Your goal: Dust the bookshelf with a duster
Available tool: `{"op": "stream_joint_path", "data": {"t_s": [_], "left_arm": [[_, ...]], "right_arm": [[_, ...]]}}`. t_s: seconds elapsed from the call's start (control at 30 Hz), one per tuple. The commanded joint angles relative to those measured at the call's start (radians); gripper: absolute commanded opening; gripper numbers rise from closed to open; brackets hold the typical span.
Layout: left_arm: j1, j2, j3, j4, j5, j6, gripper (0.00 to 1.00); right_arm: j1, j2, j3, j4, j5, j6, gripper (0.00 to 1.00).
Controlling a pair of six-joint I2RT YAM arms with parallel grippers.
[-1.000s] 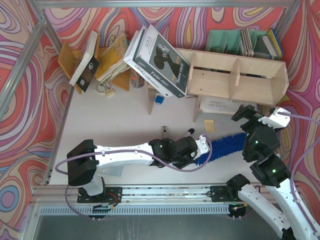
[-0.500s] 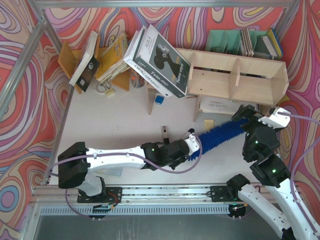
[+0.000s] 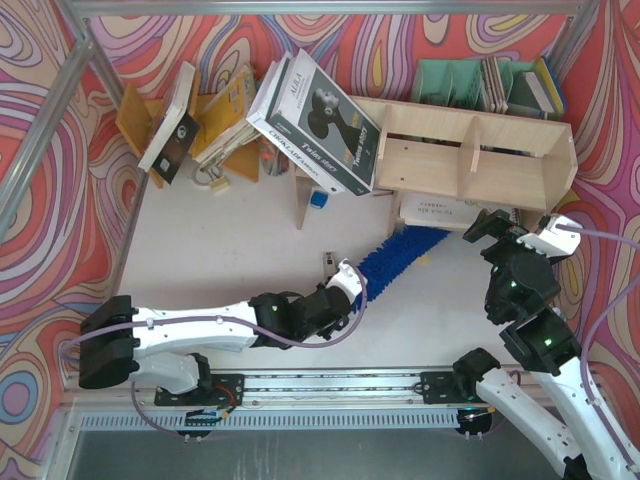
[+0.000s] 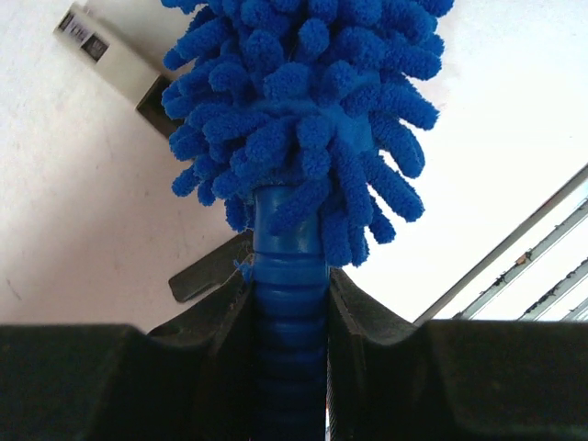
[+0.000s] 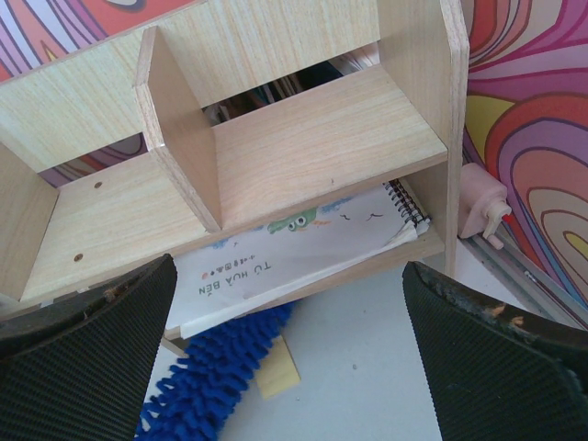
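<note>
1. The left gripper [image 4: 289,303] pinched the duster [image 3: 398,255] by its ribbed blue handle, jaws pressed against it.
2. The duster's fluffy head lay low over the table, its tip at the foot of the bookshelf [image 3: 470,160], near a spiral notebook [image 5: 303,243] on the bottom board.
3. The right gripper [image 3: 492,228] hovered before the shelf, spread wide and empty.
4. By the look of it, dusting had barely begun, with the open compartments not yet swept.

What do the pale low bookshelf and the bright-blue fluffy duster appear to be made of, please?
The pale low bookshelf looks like unpainted plywood or veneered board, matt: straight grain, bare cut edges. The bright-blue fluffy duster seems microfibre chenille: dense soft stubby tufts. Its ribbed blue handle looks like moulded plastic, slightly glossy.
</note>
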Motion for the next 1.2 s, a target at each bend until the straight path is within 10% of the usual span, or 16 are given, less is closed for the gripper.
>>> {"op": "stream_joint_path", "data": {"t_s": [0.0,1.17], "left_arm": [[0.003,-0.067,-0.025,-0.005,-0.134,-0.146,0.0],[-0.056,0.214,0.261,0.093,-0.001,0.102,0.0]], "right_arm": [[-0.003,-0.005,-0.006,0.002,0.013,0.008,0.99],[-0.005,-0.001,-0.003,-0.008,0.012,0.008,0.99]]}}
